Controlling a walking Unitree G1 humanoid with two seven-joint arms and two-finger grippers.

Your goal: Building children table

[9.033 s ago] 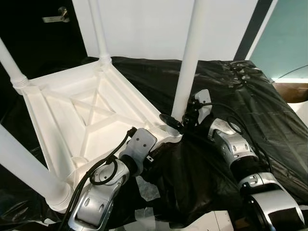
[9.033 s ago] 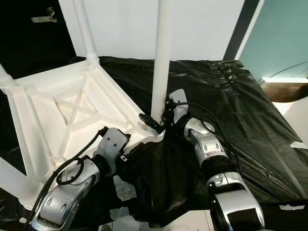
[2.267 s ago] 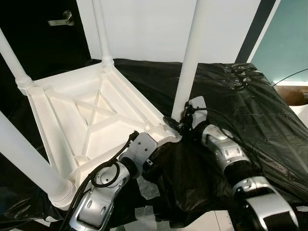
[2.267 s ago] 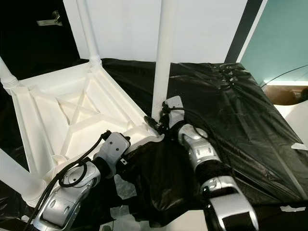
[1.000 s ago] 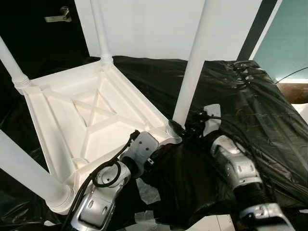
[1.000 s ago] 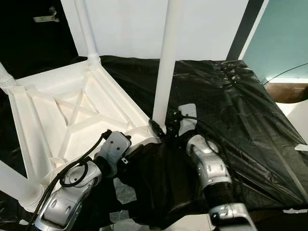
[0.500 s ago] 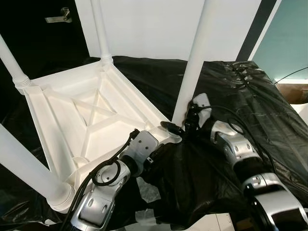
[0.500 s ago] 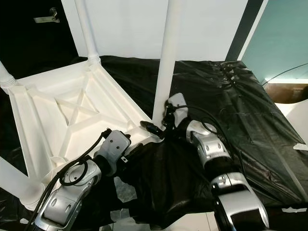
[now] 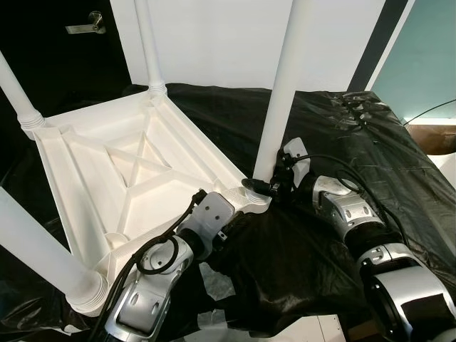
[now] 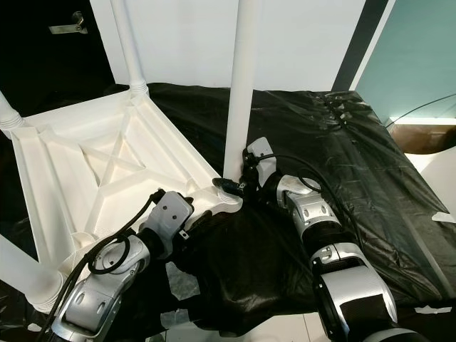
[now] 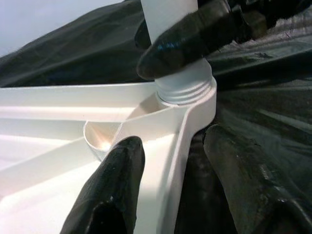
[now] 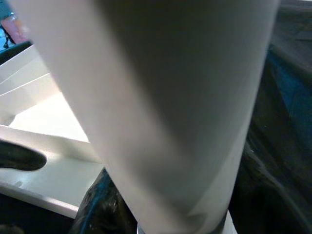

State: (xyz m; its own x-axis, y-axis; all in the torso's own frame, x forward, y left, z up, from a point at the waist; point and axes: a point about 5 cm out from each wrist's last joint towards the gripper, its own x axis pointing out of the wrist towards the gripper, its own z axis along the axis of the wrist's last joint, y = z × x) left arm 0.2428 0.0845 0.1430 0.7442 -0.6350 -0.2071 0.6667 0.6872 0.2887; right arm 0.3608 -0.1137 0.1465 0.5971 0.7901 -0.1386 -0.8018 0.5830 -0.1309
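Note:
A white plastic children's table [image 9: 135, 164] lies upside down on black sheeting. Three legs stand in its corners. A fourth white leg [image 9: 281, 85] rises from the threaded socket [image 11: 187, 87] at the near right corner. My right gripper [image 9: 262, 182] is shut on this leg just above the socket, and one of its fingers [image 11: 195, 31] crosses the front of the leg. My left gripper [image 11: 168, 146] clamps the table's rim beside that corner, one finger inside the frame and one outside.
Crinkled black plastic sheeting [image 9: 370, 142] covers the ground around the table. A white wall [image 9: 214, 35] stands behind, with a dark door and handle [image 9: 89, 25] at the far left and a teal panel [image 9: 427, 57] at the right. White scraps [image 9: 214, 274] lie near my left arm.
The fourth leg leaned more to the right a second ago and now stands straighter in its socket. My right forearm has swung round with it. The left gripper holds as before.

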